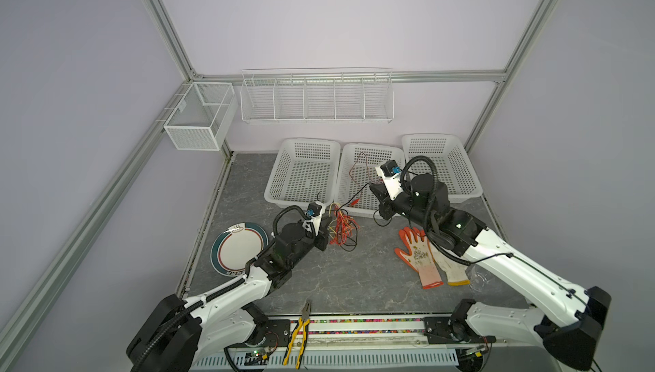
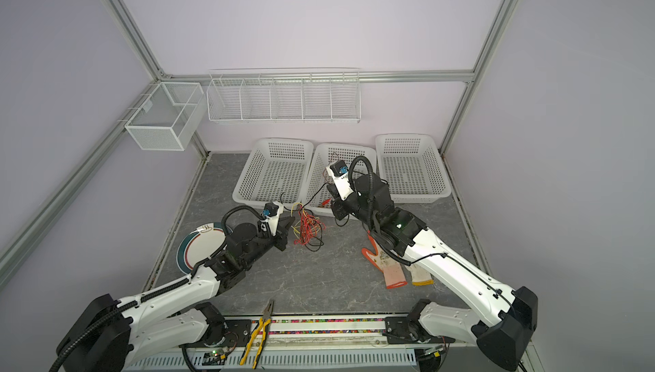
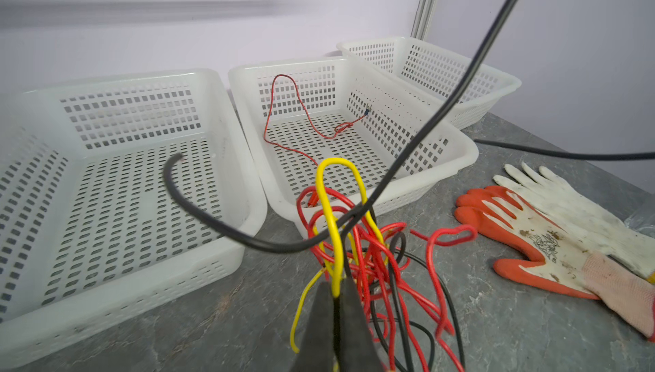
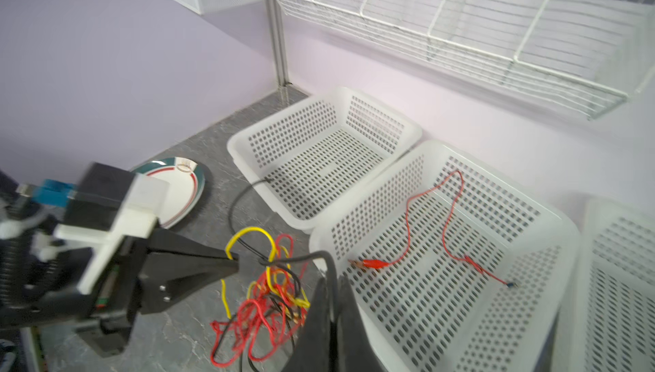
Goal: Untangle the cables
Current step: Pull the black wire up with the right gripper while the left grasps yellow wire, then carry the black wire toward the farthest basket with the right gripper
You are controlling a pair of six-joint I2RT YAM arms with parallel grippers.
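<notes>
Cables (image 1: 342,230) are hanging in a loose red, yellow and black tangle above the desk (image 1: 336,281), just in front of the middle basket (image 1: 372,146). One red clip cable (image 4: 376,264) is already lying apart inside that basket.

The left claw (image 3: 336,294) is pinching shut on the yellow cable (image 3: 334,242) just below its raised loop. The right claw (image 4: 331,281) is clamping the black cable (image 3: 457,93), which is running as a taut line up and away from the tangle. So both claws are gripping, one strand each, and the black line is crossing through the yellow loop right where the knot is looking tightest.

These wires are looking feather-light and floppy, with a smooth jacket. I'm judging they will be sliding over each other easily, but snagging wherever a loop is cinching or a clip end is catching. Pulling hard risks dragging the whole tangle along rather than freeing one strand.

The best hold, I'm thinking, is a single strand close to the crossing, clear of its neighbours, with the other claw anchoring the bundle. Near the free end would suit too, so the tail can be threaded back out through the loop.
</notes>
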